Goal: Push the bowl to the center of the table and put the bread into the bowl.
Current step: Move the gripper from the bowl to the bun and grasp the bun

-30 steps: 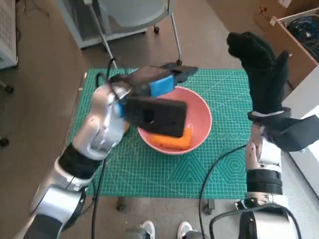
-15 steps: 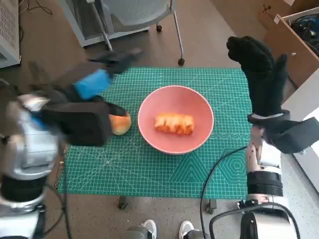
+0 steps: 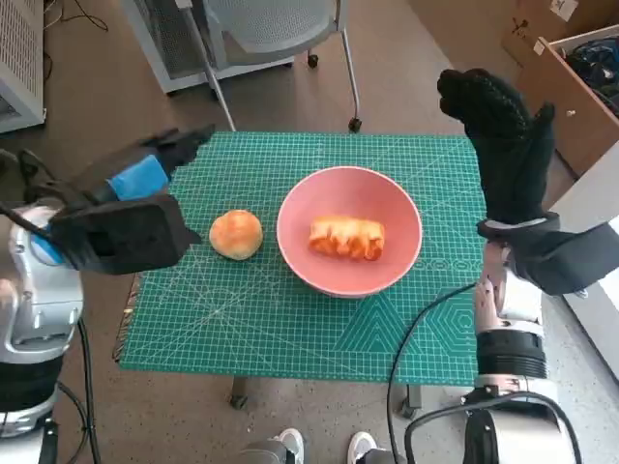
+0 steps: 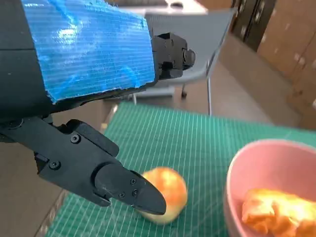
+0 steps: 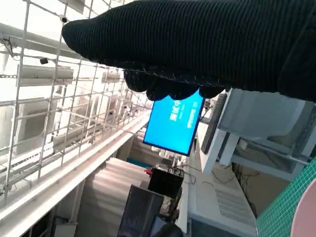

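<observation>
A pink bowl sits near the middle of the green cutting mat, and an orange piece of bread lies inside it. In the left wrist view the bowl and that bread show too. A round bun rests on the mat just left of the bowl, also seen as the bun beyond my left fingers. My left hand hovers over the mat's left edge, holding nothing, fingers apart. My right hand is raised above the mat's right edge, fingers spread, empty.
A chair stands beyond the table's far edge. A cardboard box sits at the far right. A black cable runs across the mat's near right corner. Someone's shoes show below the near edge.
My left hand has drawn back from over the bowl to the left, its fingers still over the mat, leaving the bread in the bowl. The right hand has stayed raised.
</observation>
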